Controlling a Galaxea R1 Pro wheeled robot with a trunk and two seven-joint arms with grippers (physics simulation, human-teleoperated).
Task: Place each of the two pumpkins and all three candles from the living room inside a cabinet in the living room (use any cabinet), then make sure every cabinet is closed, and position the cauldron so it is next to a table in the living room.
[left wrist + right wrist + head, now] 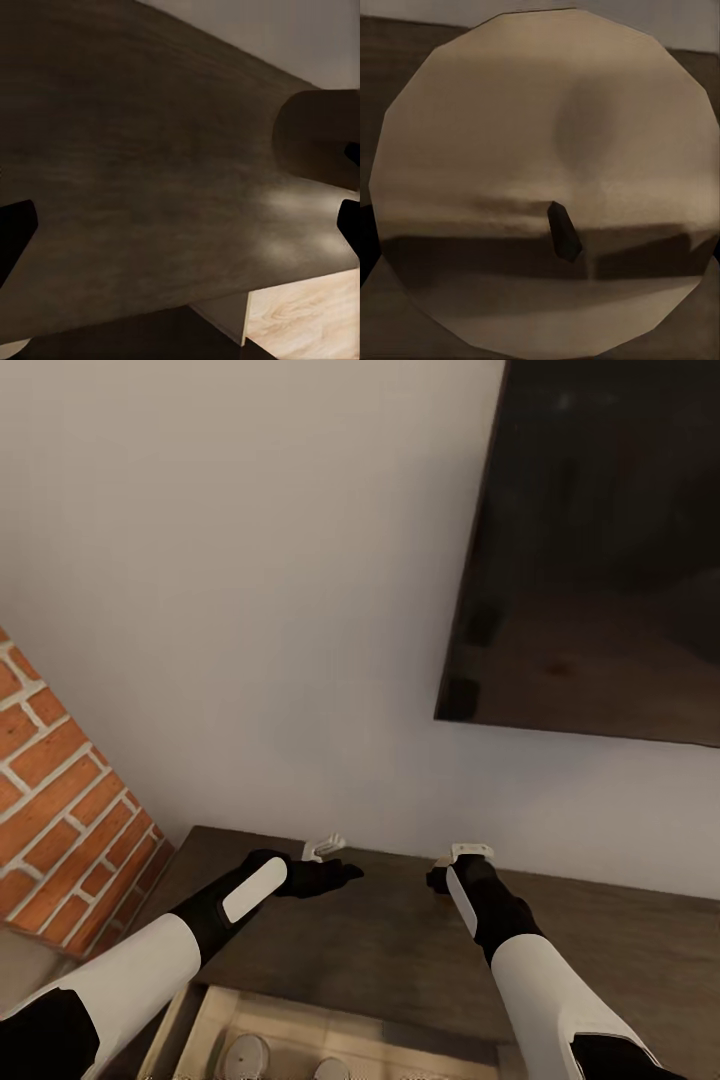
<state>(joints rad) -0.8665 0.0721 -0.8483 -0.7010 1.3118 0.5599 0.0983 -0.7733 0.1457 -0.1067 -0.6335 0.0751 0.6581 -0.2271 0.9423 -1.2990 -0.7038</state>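
Cabinet (380, 950) top—right jaws (452, 865) hold candle (540, 180), TV (590, 550) above.

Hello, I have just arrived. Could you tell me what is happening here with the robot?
The robot stands at the dark wooden cabinet under a wall screen. Its right tool holds a candle, whose round top with a dark wick faces the right wrist camera, above the cabinet top. The left tool is open and empty over the same top. A drawer below is pulled out with pale things inside.
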